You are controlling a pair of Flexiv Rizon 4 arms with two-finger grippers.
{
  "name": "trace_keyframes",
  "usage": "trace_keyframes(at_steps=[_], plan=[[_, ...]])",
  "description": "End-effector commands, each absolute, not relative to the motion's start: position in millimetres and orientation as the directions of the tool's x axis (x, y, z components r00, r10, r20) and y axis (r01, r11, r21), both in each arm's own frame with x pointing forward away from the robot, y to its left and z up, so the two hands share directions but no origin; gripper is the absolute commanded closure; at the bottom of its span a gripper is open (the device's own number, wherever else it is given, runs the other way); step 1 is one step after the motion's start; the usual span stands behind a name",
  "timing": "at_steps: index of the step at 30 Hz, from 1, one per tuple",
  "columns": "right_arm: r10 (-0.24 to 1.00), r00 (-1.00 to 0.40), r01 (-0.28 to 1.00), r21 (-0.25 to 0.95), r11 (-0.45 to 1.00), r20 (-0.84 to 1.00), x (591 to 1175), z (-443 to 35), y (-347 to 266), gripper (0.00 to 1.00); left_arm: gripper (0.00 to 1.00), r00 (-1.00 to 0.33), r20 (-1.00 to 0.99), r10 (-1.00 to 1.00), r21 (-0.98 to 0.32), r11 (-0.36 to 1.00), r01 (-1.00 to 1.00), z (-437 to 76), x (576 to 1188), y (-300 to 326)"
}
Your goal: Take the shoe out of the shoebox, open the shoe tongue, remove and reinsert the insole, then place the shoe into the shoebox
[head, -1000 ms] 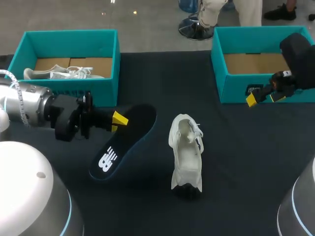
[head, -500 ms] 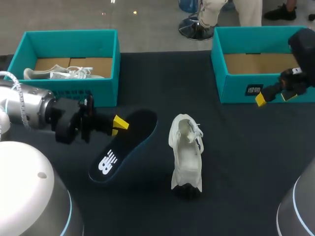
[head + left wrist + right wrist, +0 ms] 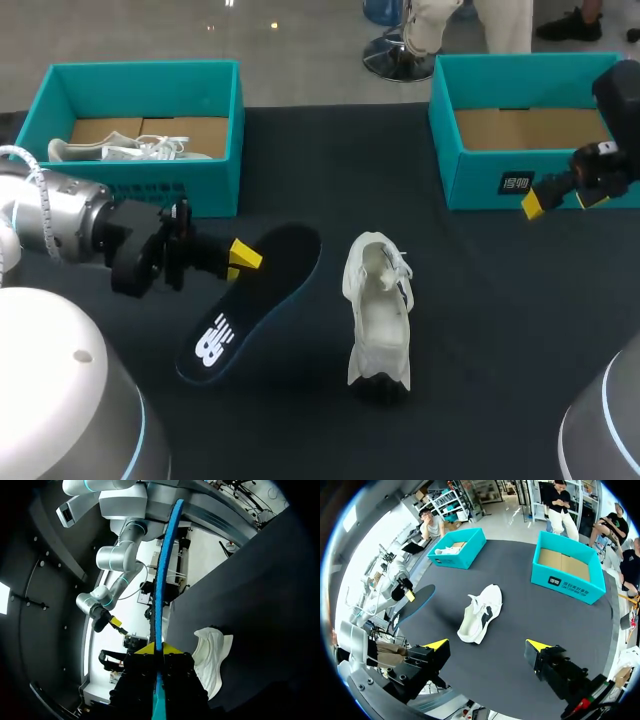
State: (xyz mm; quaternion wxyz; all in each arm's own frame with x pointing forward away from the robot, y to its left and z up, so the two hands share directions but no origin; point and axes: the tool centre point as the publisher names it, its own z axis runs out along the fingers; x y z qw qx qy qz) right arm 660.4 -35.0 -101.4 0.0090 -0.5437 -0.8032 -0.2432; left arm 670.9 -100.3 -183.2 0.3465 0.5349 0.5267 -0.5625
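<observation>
The dark table [image 3: 480, 330] carried two teal shoeboxes at its far side. The left shoebox [image 3: 140, 80] held a second white shoe [image 3: 120, 150]. Only the brown floor of the right shoebox [image 3: 470, 190] showed.

The white shoe [image 3: 378, 315] lay on the table near the middle, outside both boxes, its opening turned upward. In the right wrist view it lay well ahead of the fingers [image 3: 480, 612].

Just to its left, apart from it, was the black insole [image 3: 250, 300], blue-edged with a white mark. The left gripper [image 3: 240, 255] was clamped on its far end. In the left wrist view the insole [image 3: 162, 570] stood edge-on between that gripper's [image 3: 159, 650] closed fingers.

The right gripper [image 3: 560, 197] hung in front of the right shoebox with its fingers spread wide and nothing between them [image 3: 487, 645].
</observation>
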Motion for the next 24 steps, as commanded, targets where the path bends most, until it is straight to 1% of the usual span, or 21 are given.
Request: trace_keyframes(at_steps=[1, 7, 8, 10, 11, 13, 14, 18, 24], plan=[[0.869, -0.408, 0.879, 0.378, 0.291, 0.279, 663, -102, -34, 0.00, 1.00, -0.186, -0.967, 0.174, -0.221, -0.205, 0.953, -183, 671, -100], [0.869, -0.408, 0.879, 0.378, 0.291, 0.279, 663, -102, -34, 0.00, 1.00, -0.186, -0.967, 0.174, -0.221, -0.205, 0.953, -183, 671, -100], [0.869, -0.408, 0.879, 0.378, 0.291, 0.279, 663, -102, -34, 0.00, 1.00, -0.229, -0.959, 0.166, -0.260, -0.204, 0.944, -187, 670, -101], [0.869, -0.408, 0.879, 0.378, 0.291, 0.279, 663, -102, -34, 0.00, 1.00, -0.273, -0.943, 0.191, -0.306, -0.178, 0.935, -194, 669, -103], [0.869, -0.408, 0.879, 0.378, 0.291, 0.279, 663, -102, -34, 0.00, 1.00, -0.331, -0.926, 0.184, -0.364, -0.192, 0.911, -198, 667, -105], [0.869, -0.408, 0.879, 0.378, 0.291, 0.279, 663, -102, -34, 0.00, 1.00, -0.352, -0.917, 0.185, -0.384, -0.179, 0.906, -203, 663, -107], [0.869, -0.408, 0.879, 0.378, 0.291, 0.279, 663, -102, -34, 0.00, 1.00, -0.395, -0.901, 0.179, -0.424, -0.173, 0.889, -206, 661, -109], [0.869, -0.408, 0.879, 0.378, 0.291, 0.279, 663, -102, -34, 0.00, 1.00, -0.478, -0.855, 0.201, -0.508, -0.139, 0.850, -219, 657, -117], [0.869, -0.408, 0.879, 0.378, 0.291, 0.279, 663, -102, -34, 0.00, 1.00, -0.568, -0.784, 0.249, -0.602, -0.085, 0.794, -236, 651, -134]])
